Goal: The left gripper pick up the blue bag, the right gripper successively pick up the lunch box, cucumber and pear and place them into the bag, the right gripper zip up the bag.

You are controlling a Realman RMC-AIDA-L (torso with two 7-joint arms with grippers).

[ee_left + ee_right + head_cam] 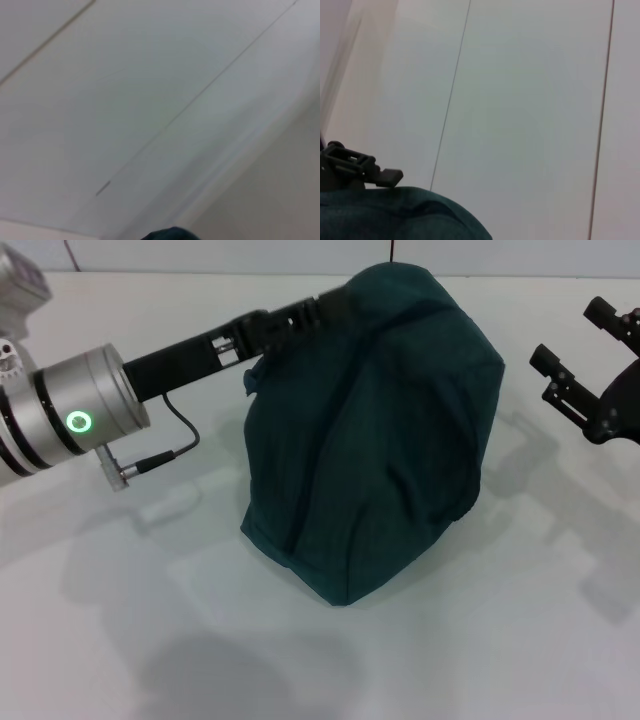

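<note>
Mostly we see a plain white worktop [420, 650] with soft shadows and a pale wall line behind it. Centre of it sits the blue bag [380, 440], bulging, top closed over. We see the left gripper [325, 308] reaching in from the left to the bag's upper rear edge; its jaws are mostly hidden by fabric, so we cannot tell their state. We see the right gripper [580, 365] hovering right of the bag, apart from it, jaws spread and holding nothing. Both wrist views show white panelled surface with thin seams.
</note>
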